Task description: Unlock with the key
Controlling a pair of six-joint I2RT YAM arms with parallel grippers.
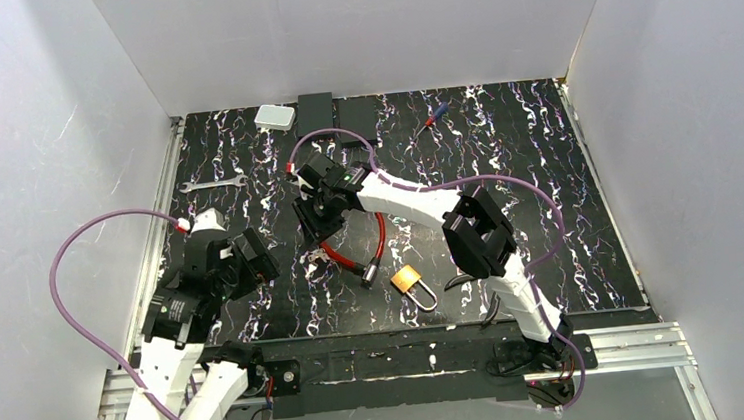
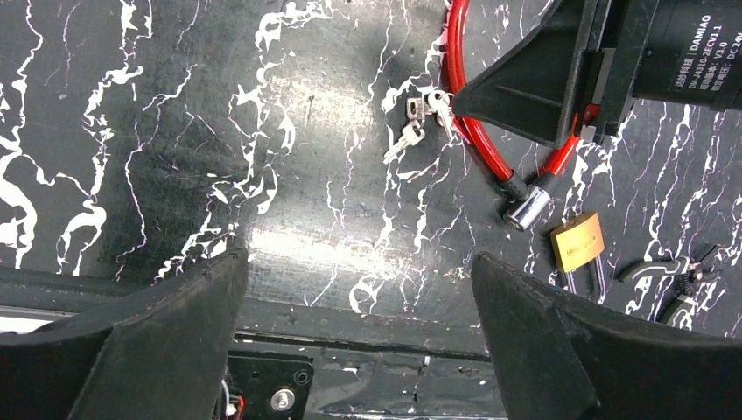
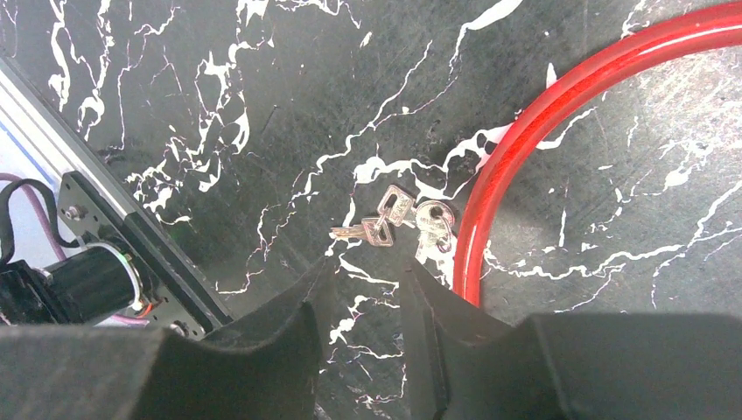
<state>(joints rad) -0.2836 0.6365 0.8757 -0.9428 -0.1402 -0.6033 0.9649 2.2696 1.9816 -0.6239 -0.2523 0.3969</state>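
We are hovering the right gripper (image 3: 367, 267), jaws slightly apart and empty, just short of the keys (image 3: 394, 223), which are lying flat beside the red cable (image 3: 525, 149), one blade pointing across the fingers. The left gripper (image 2: 359, 262) is hanging wide open, farther off.

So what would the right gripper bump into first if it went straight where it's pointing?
Probably the bunch of keys, lying just ahead of the right gripper, beside the red cable. Depth is unclear, so it could touch the table first.
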